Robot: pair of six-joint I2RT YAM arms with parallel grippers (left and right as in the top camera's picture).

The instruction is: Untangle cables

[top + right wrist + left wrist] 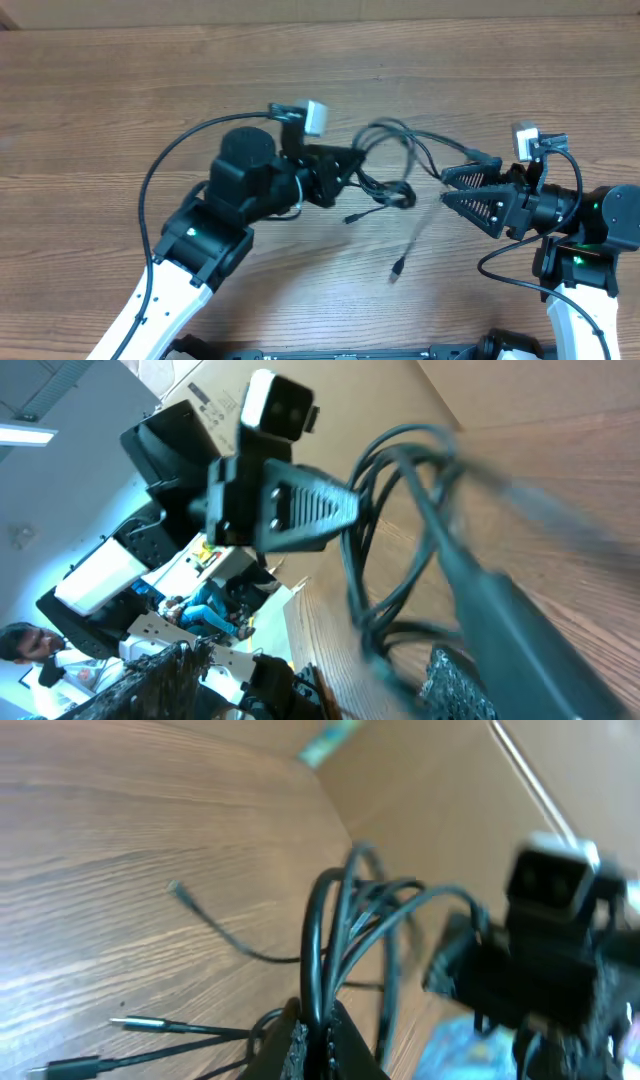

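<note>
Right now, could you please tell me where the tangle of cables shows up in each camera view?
Overhead: cables at centre, held by the left gripper.
Left wrist: lower centre, rising from that gripper.
Right wrist: centre, looping beside it.
Shared landmark: the left gripper, seen in all three views.

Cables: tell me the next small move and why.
Probably shut the right pincer on the strand nearest its tips and draw it away. The left pincer pinches the cables in a bundle, their loops tangled, and the right stands open beside them.
</note>
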